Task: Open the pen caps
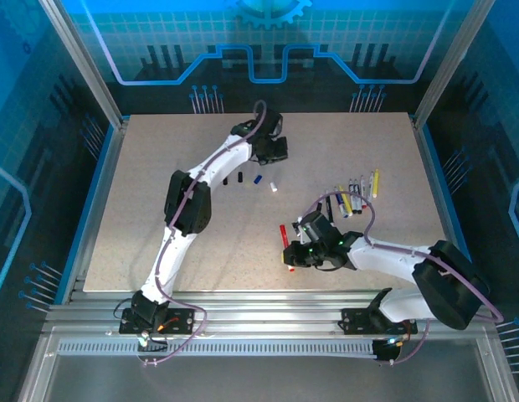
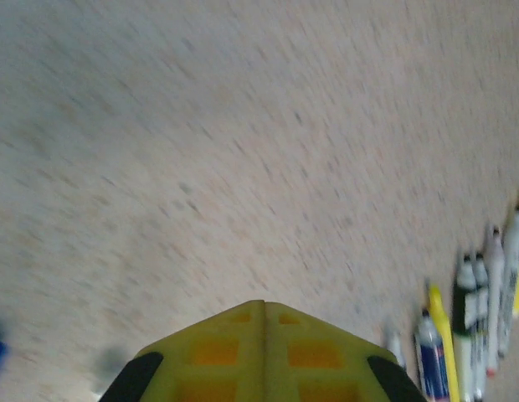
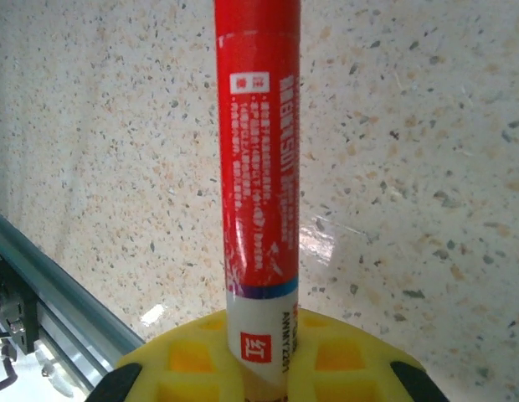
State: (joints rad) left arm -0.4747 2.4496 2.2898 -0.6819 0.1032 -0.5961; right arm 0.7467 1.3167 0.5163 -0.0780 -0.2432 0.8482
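My right gripper [image 3: 261, 339] is shut on the white lower end of a red pen [image 3: 258, 159], which runs straight up out of the right wrist view. From above, that red pen [image 1: 285, 237] sits at my right gripper [image 1: 294, 252] near the middle of the table's front edge. Loose pen caps lie in a short row: two black [image 1: 227, 180], one blue [image 1: 258, 178], one white [image 1: 274, 187]. My left gripper [image 1: 276, 152] hovers just behind them. Its yellow fingers [image 2: 234, 343] are pressed together with nothing between them.
Several pens [image 1: 356, 194] lie side by side at the right of the speckled table [image 1: 159, 209]; the same pens [image 2: 469, 335] show at the left wrist view's right edge. A metal rail [image 3: 50, 289] runs along the table's near edge.
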